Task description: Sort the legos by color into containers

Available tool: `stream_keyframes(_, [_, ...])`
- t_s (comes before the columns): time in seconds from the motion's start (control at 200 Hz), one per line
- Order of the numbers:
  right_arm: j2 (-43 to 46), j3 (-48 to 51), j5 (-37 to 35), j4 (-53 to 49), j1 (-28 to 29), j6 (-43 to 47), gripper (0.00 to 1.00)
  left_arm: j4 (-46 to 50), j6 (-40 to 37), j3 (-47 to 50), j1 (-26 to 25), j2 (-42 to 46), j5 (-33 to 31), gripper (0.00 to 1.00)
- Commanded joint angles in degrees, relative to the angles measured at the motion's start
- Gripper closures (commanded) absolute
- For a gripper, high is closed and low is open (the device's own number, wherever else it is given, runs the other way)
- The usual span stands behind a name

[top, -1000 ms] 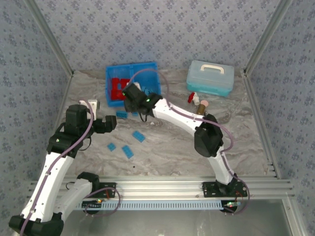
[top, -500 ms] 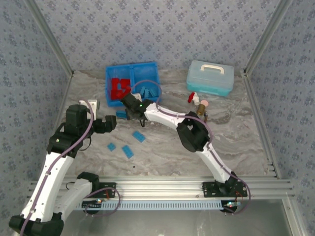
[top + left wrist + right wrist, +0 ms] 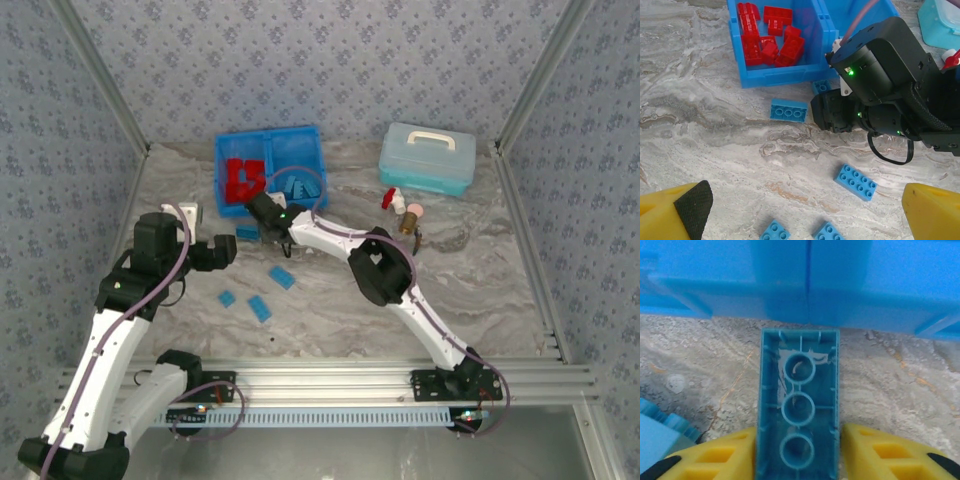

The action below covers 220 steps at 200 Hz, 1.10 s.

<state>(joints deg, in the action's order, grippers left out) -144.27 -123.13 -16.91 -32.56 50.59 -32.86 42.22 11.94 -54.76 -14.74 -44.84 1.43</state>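
The bright blue tray (image 3: 218, 160) stands at the back left. Its left compartment holds red legos (image 3: 240, 178) (image 3: 769, 35) and its right one light blue legos (image 3: 298, 185). My right gripper (image 3: 265, 220) is down at the tray's front wall (image 3: 865, 285), shut on a blue lego (image 3: 799, 405) whose hollow underside faces the camera; a yellow finger (image 3: 875, 452) presses on each side. Several blue legos lie loose on the table (image 3: 247, 233) (image 3: 281, 277) (image 3: 788, 110) (image 3: 856, 182). My left gripper (image 3: 222, 252) (image 3: 807, 212) hovers open above them, holding nothing.
A pale translucent lidded box (image 3: 427, 158) with a white handle stands at the back right. A small red, white and tan figure (image 3: 405, 210) lies in front of it. The right arm's black wrist (image 3: 875, 90) reaches across the middle of the table.
My right gripper came down from over the tray to the table at its front wall, opened, and shut on a blue lego. The left arm has not moved.
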Motion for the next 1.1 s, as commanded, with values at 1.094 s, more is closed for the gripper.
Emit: stream_keyframes(1.094, [3.9,-15.5,0.3,-1.6,-9.7,14.6,0.74,-0.4,-1.0,0.0,0.0,1.3,-1.3,0.01])
